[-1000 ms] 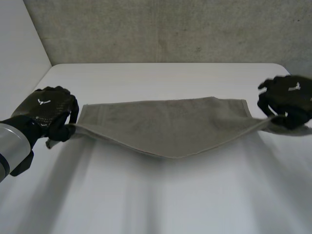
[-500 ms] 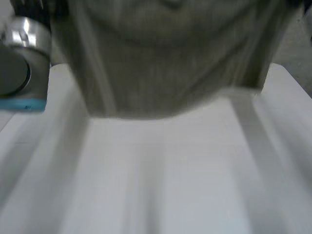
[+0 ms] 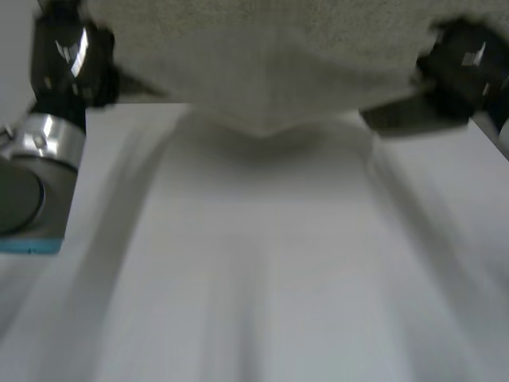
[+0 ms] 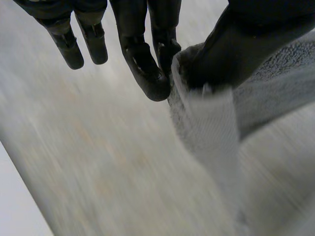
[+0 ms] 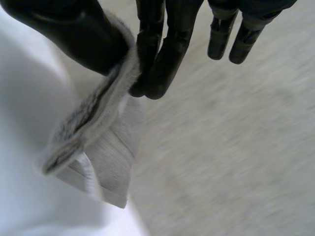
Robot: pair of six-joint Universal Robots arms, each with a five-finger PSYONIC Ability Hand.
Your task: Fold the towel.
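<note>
Left hand (image 4: 142, 64): thumb and the nearest finger pinch the towel (image 4: 211, 132) at its left end; the other fingers (image 4: 66, 46) hang straight, clear of the cloth. Right hand (image 5: 165, 59): the same grip, with the thumb pressing the towel's right end against the nearer fingers and the outer ones loose and apart. In the head view both hands are up high at either side with the towel slung between them. A second ago it was stretched low, its middle sagging to the table (image 3: 270, 263). Half a second ago it hung down like a curtain. Now it is flung out toward the back, its lowest point well clear of the table. Likely a fling to open the cloth out before laying it down. No fold made yet. Both pinches look narrow, so a slip is possible.
</note>
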